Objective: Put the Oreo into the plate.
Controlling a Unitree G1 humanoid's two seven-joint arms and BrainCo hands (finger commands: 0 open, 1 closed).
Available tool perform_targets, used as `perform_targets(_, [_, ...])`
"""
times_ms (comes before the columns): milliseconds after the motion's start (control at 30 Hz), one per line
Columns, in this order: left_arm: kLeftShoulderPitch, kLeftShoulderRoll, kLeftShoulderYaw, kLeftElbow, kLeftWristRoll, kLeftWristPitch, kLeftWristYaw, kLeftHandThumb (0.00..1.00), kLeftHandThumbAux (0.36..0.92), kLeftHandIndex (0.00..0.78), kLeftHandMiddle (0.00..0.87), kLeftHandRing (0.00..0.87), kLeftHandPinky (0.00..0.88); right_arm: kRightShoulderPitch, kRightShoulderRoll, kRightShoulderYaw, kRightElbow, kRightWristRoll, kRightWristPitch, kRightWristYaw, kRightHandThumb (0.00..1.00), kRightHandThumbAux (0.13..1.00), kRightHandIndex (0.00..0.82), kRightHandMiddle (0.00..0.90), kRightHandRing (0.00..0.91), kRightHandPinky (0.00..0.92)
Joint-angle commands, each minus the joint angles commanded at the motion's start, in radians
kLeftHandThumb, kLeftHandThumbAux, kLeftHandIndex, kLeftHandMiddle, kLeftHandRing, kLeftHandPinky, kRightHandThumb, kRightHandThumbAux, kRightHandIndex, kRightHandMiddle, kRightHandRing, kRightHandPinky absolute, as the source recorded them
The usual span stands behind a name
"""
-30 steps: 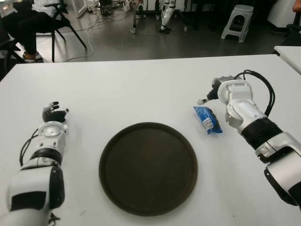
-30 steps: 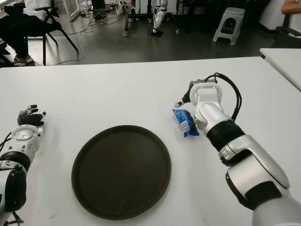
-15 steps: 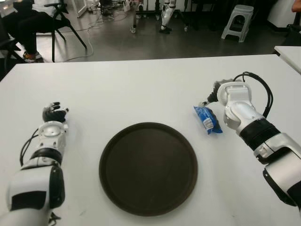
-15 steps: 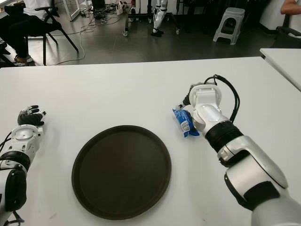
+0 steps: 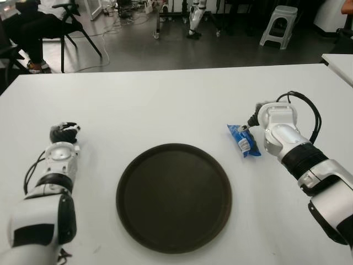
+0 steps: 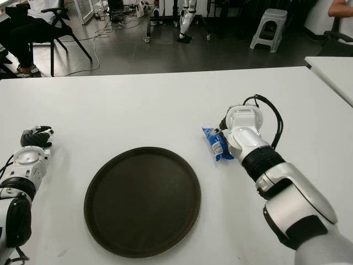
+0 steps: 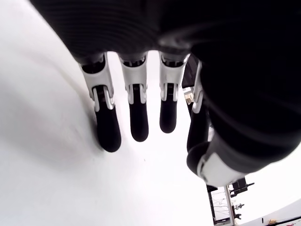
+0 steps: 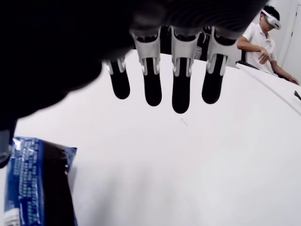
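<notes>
Beside the blue Oreo pack (image 5: 243, 139), right of the plate (image 5: 174, 197), right hand (image 5: 255, 118), fingers extended, empty.

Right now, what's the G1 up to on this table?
It is going for the Oreo pack, which lies on the white table just right of the empty dark plate. The right hand is at the pack's far end with fingers extended, not gripping it yet. The left hand shows idle and open, left of the plate. Nothing is in the plate yet.
</notes>
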Motion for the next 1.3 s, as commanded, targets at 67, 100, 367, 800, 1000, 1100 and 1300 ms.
perform_targets(67, [0.000,0.001,-0.003,0.000,0.003,0.001,-0.001,0.674,0.725,0.400,0.191,0.205,0.233,0.000,0.001,0.001,0.004,0.000,0.001,0.000,0.000,0.403,0.195,0.208,0.196,0.225])
perform_targets(100, [0.001,0.001,-0.004,0.000,0.003,0.001,-0.002,0.675,0.724,0.401,0.193,0.206,0.234,0.000,0.002,0.001,0.005,0.001,0.001,0.000,0.000,0.405,0.195,0.207,0.194,0.218])
perform_targets(367, [0.004,0.000,0.004,0.001,-0.004,-0.008,-0.005,0.678,0.723,0.401,0.194,0.208,0.239,0.018,0.000,0.001,-0.005,0.006,0.000,0.008,0.000,0.405,0.178,0.211,0.200,0.209])
perform_targets(800, [0.001,0.001,-0.012,0.001,0.012,0.000,0.003,0.681,0.721,0.405,0.193,0.212,0.240,0.118,-0.041,-0.007,-0.225,-0.028,0.058,0.052,0.000,0.412,0.211,0.221,0.208,0.241])
perform_targets(1000, [0.002,0.002,-0.013,0.001,0.013,0.001,0.003,0.681,0.722,0.405,0.205,0.220,0.246,0.158,-0.050,-0.013,-0.316,-0.054,0.074,0.076,0.000,0.473,0.250,0.293,0.271,0.317])
perform_targets(1100, [0.002,0.002,-0.014,0.001,0.015,0.000,0.003,0.679,0.723,0.402,0.202,0.217,0.245,0.173,-0.052,-0.019,-0.352,-0.061,0.084,0.083,0.000,0.496,0.267,0.324,0.297,0.338])
perform_targets(1300, [0.002,0.002,-0.014,0.000,0.015,-0.001,0.005,0.677,0.724,0.400,0.194,0.205,0.224,0.191,-0.057,-0.028,-0.402,-0.072,0.085,0.095,0.000,0.480,0.278,0.308,0.290,0.341])
